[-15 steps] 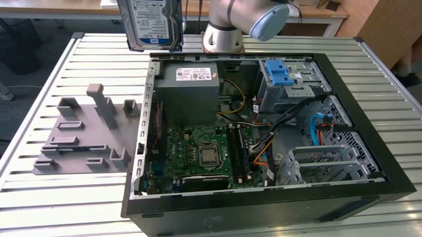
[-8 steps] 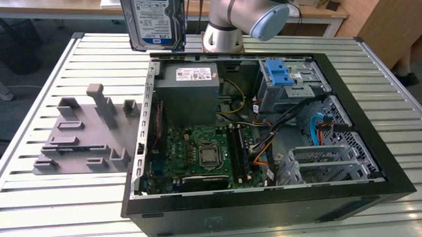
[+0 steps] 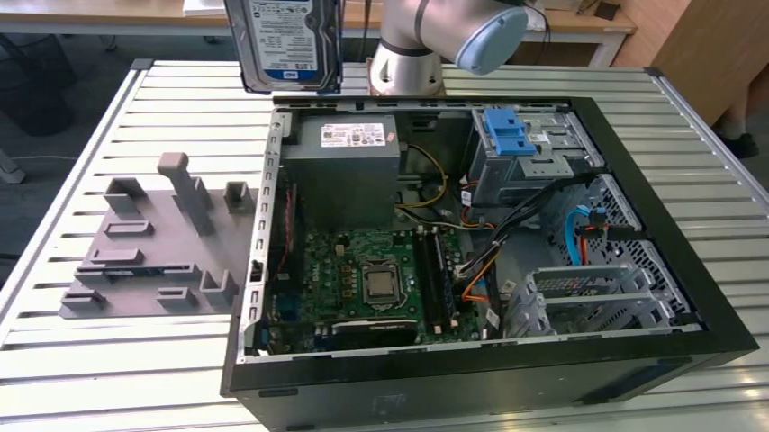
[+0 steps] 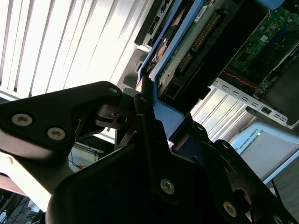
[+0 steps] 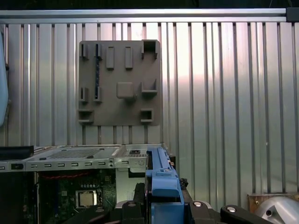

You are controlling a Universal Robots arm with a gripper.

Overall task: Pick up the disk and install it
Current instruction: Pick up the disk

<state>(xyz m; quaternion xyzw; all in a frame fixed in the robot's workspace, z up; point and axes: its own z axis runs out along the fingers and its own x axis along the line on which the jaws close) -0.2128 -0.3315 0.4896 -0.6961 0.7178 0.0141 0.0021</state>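
Two fingers (image 4: 145, 135) of the gripper (image 4: 163, 116) were clamped on the blue rail (image 5: 162, 186) of the disk (image 3: 288, 40), which was held on end above the far rim of the case (image 3: 481, 382). Were that rim struck, the disk could be twisted loose and dropped onto the motherboard (image 3: 360, 261).

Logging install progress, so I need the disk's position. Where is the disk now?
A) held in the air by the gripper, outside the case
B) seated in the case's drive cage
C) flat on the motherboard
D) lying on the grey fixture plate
A: in the exterior view the disk hangs upright off the table, outside the computer case, and in the first wrist view the gripper is clamped on its blue rail.
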